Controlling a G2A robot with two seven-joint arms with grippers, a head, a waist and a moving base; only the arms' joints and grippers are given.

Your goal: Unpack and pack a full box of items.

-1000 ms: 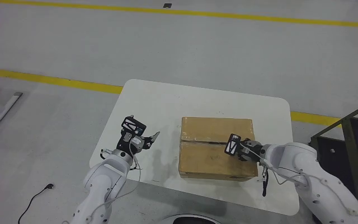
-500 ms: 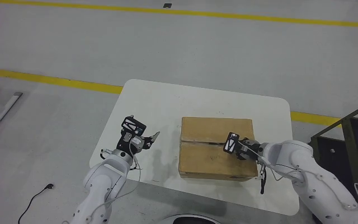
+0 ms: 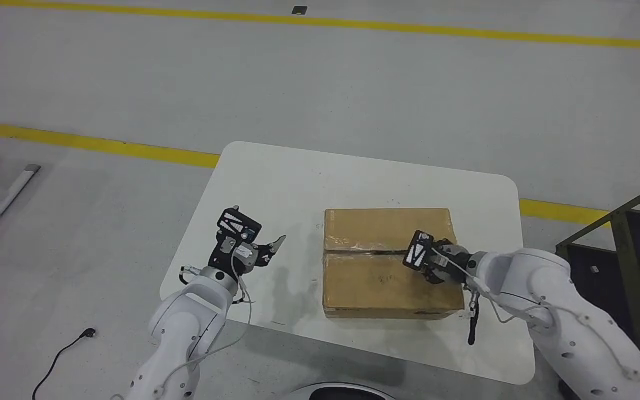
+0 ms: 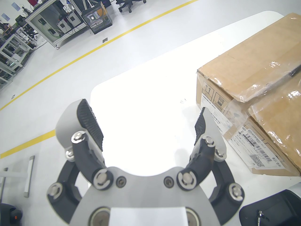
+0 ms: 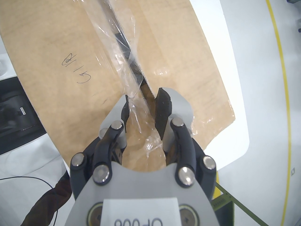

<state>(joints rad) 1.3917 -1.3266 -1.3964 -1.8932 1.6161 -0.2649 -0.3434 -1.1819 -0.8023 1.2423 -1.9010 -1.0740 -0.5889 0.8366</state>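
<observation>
- The left gripper [image 3: 262,247] [image 4: 143,109] hangs over the left part of the white table [image 3: 300,180] [image 4: 141,90]. Its 2 ribbed fingers [image 4: 90,123] are spread wide with nothing between them, and it is well apart from the box.
- A yellow floor line [image 3: 100,145] runs past the table's far left side.
- The cardboard box [image 3: 385,290] [image 4: 247,66] [image 5: 47,36] sits flat on the right half of the table with its 2 top flaps down. The flaps meet at a seam [image 3: 370,253] that runs left to right across the lid.
- Printed labels [image 4: 254,147] are stuck on the box's left end wall.
- Crinkled clear tape [image 5: 122,55] [image 4: 265,88] lies along the seam. It is torn and lifted, and a dark gap shows between the flaps.
- Handwritten marks [image 5: 77,69] sit on the near flap.
- The right gripper [image 3: 412,253] [image 5: 143,96] is on top of the box at the right end of the seam, pointing along it. Its fingers [image 5: 162,109] are only a narrow way apart, 1 on each side of the loose tape strip. The pictures do not show the tape pinched, and whether the tips press on the cardboard cannot be told.
- A dark metal frame [image 3: 612,240] stands off the table's right edge.
</observation>
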